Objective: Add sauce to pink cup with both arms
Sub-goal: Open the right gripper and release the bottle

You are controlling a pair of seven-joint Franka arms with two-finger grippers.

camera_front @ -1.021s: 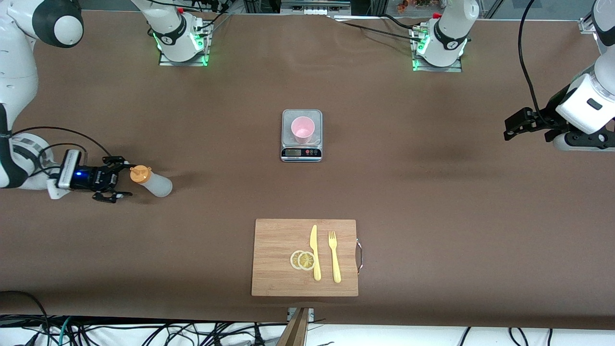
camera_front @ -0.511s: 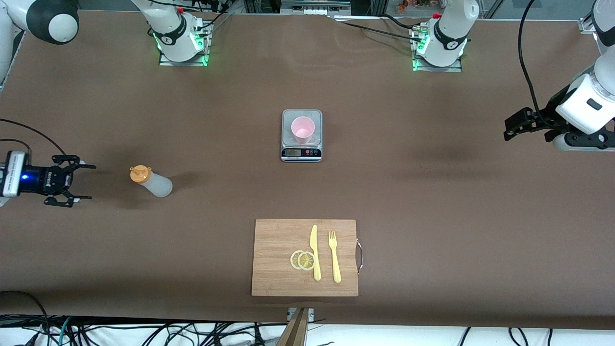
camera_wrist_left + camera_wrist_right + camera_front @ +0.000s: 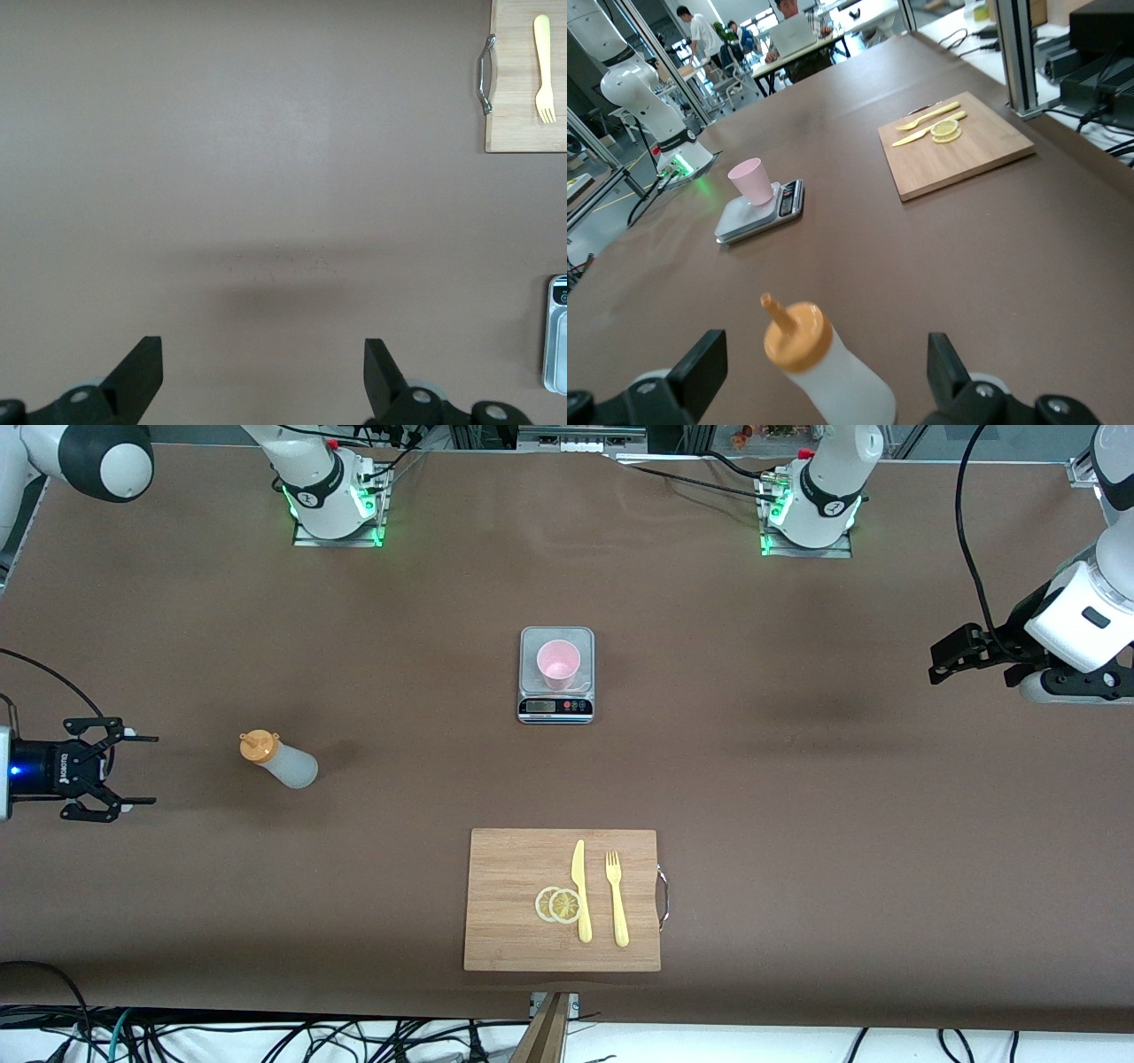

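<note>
A: How far along can the task be judged to be?

B: The pink cup [image 3: 558,662] is seen upright on the kitchen scale [image 3: 555,707], in the middle of the table. Whether sauce is in it cannot be told. The sauce bottle [image 3: 277,760], capped in orange, is seen standing on the table toward the right arm's end, held by nothing. Two readings are fitted: a bottle waiting to be carried to the cup, or one set back down once the sauce was given.

A: How are the arms posed?

B: The right gripper [image 3: 133,769] is held well above the table at the right arm's end, levelled sideways at the bottle and well apart from it; its fingers are spread wide with nothing between them. In the right wrist view the bottle [image 3: 824,367] is framed between the fingers. The left gripper [image 3: 941,664] is kept over the table at the left arm's end, waiting; in the left wrist view its fingers [image 3: 142,370] are seen apart over bare cloth.

A: And nearer the front camera?

B: A cutting board [image 3: 514,921] bearing a knife [image 3: 580,890], a fork [image 3: 617,899] and lemon slices [image 3: 558,904] is found there.
</note>
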